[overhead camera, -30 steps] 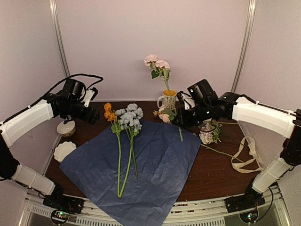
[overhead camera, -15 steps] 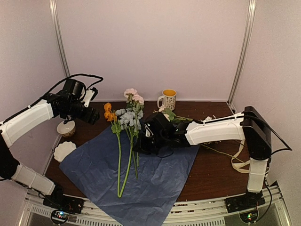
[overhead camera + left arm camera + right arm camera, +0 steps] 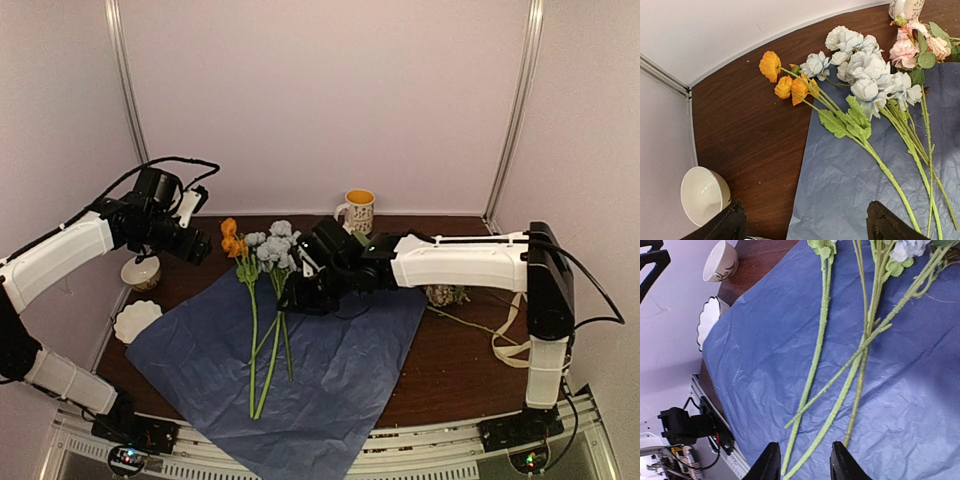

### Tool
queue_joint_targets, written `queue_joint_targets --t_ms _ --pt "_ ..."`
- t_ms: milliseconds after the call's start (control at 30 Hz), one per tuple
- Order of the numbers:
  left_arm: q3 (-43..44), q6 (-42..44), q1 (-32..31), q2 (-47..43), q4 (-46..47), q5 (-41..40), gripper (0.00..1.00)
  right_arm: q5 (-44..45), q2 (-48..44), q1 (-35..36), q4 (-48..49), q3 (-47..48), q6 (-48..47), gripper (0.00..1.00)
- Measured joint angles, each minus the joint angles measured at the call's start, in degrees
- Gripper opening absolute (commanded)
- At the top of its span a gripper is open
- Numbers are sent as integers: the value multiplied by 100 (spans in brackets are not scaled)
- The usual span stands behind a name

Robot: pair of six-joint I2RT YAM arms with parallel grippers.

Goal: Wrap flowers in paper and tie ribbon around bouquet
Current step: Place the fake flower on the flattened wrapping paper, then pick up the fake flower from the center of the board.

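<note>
**Right gripper** [image 3: 802,464]: we see the fingers slightly parted, holding nothing. The stems of the flowers [image 3: 869,330] lie just beyond their tips on the paper [image 3: 755,355].

**Left gripper** [image 3: 807,225]: wide open and empty, with flower heads ahead of its fingers and a white bowl [image 3: 702,195] beside one finger.

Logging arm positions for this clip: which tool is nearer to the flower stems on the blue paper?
Right. The right tool hangs just over the flower stems on the blue paper. The left tool hovers off to their left, near the paper's edge.
</note>
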Motion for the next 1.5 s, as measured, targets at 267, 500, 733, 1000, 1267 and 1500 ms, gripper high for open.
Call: queue_joint_targets --t_ms 267,500,733,1000,1267,1500 --pt "0 17 0 81 -9 4 86 1893 -529 -590 -2959 1224 -2677 38" --pt "0 42 0 127 -26 -9 86 4638 -756 -2625 -4874 1167 -4627 43" --pt "0 79 0 199 -28 -17 86 5871 -304 -3311 -5283 310 -6111 51" --pt "0 138 0 243 -31 -79 86 5912 136 -3683 -4647 229 -7270 48" --pt "0 168 0 254 -31 -101 86 5799 654 -4133 -4155 302 -7670 20" --pt "0 168 0 254 -33 -98 86 5803 627 -4188 -3842 308 -7790 0"
